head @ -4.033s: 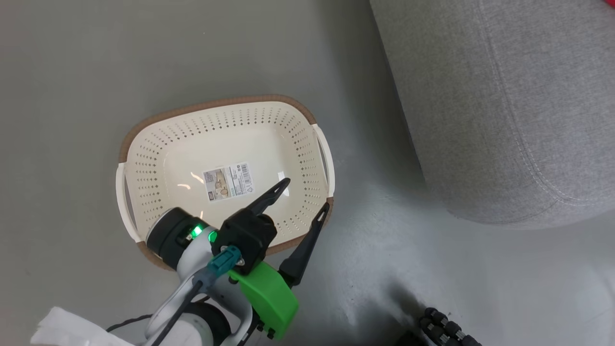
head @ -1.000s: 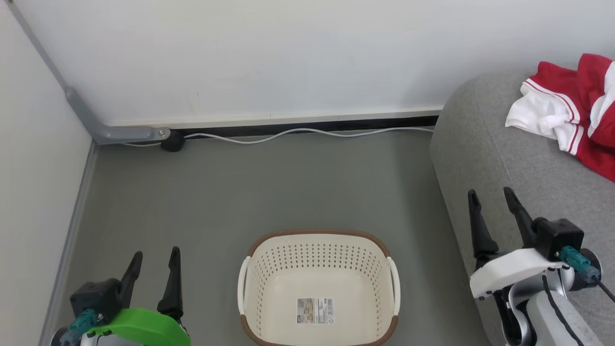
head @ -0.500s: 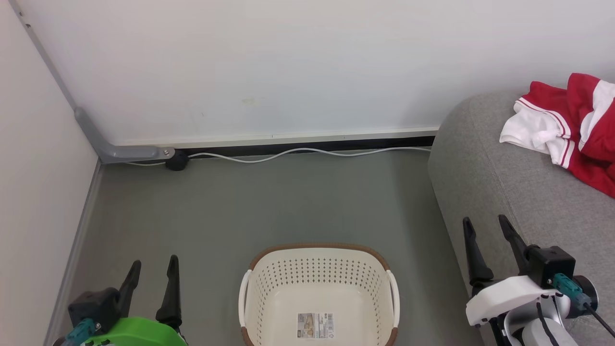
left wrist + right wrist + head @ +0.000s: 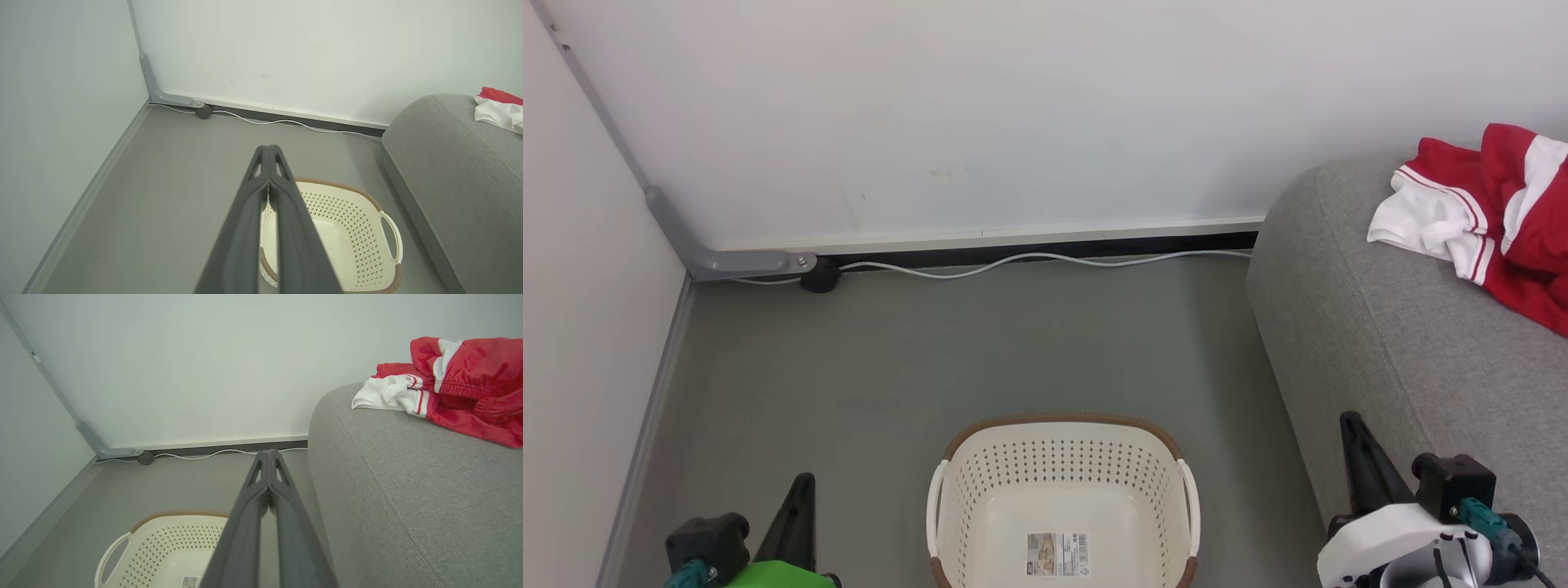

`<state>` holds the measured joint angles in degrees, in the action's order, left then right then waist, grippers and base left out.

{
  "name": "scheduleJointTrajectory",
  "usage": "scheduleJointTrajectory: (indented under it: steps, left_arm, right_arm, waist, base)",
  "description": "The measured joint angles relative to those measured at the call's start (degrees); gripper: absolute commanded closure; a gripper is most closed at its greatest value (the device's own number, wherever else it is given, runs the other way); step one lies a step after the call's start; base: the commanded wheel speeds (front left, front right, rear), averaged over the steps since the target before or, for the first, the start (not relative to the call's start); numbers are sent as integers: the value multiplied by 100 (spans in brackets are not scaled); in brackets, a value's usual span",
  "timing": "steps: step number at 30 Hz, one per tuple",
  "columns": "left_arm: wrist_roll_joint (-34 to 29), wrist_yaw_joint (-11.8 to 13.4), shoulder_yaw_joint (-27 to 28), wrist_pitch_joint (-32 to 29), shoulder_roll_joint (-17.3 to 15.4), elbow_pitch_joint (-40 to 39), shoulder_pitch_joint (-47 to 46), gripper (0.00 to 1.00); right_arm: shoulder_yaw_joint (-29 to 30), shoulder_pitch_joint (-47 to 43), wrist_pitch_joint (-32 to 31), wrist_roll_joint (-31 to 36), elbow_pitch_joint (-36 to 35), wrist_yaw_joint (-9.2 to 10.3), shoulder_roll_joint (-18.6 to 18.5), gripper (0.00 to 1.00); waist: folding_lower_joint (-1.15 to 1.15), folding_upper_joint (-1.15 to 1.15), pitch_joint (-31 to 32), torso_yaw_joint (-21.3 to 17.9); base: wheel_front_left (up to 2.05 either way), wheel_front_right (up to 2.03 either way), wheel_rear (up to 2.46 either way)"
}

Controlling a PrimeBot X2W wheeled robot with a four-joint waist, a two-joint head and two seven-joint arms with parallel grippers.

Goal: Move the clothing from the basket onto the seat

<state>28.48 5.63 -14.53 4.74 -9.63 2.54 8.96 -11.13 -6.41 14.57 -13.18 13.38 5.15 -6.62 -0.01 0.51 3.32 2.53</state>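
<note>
left gripper (image 4: pixel 268 153): lower left of the head view. the left wrist view shows its two fingers pressed flat together, with nothing held between them.
right gripper (image 4: pixel 268 455): lower right of the head view, in front of the side of the sofa (image 4: pixel 1405 359). its fingers are closed tip to tip in the same way and hold nothing.
basket (image 4: pixel 1062 419): bottom centre of the head view, standing on the floor (image 4: pixel 931 359) between the two grippers. what shows of its inside is bare cream plastic and a paper sticker (image 4: pixel 1058 553).
clothing (image 4: pixel 1494 212): upper right of the frame, a red and white heap lying on top of the sofa, well apart from the basket and from both grippers. the heap runs off the right edge, so i cannot count the pieces.
sofa: right side of the frame, its rounded end near the basket.
step in hand: the basket looks emptied and the fabric lies on the sofa, so the moving seems finished. both arms sit low and closed, as if parked.
next move: probably no further grasp. at most it calls for checking that nothing is left in the part of the basket cut off at the bottom edge.
</note>
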Motion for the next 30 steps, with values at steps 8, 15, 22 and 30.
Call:
scheduleJointTrajectory:
  steps: [8, 15, 22, 30]
  left_arm:
    - [380, -15, 62, -16, 40, 11, 37, 100]
    - [938, -93, 181, -76, 92, 35, 37, 100]
    - [1358, -159, 314, -162, 148, 78, 27, 100]
    - [1816, -261, 450, -225, 179, 163, 2, 100]
  right_arm:
    - [94, -23, -81, -390, 24, -60, 27, 100]
    - [241, 11, -236, -1023, 29, -160, 64, 100]
    - [349, 58, -400, -1661, 31, -231, 108, 100]
    - [503, 142, -564, -2259, 43, -313, 127, 100]
  waist:
    - [0, 0, -29, -22]
    - [0, 0, -55, -39]
    - [0, 0, -80, -56]
    - [0, 0, -108, -77]
  base:
    - [0, 0, 0]
    - [0, 0, 0]
    - [0, 0, 0]
    - [0, 0, 0]
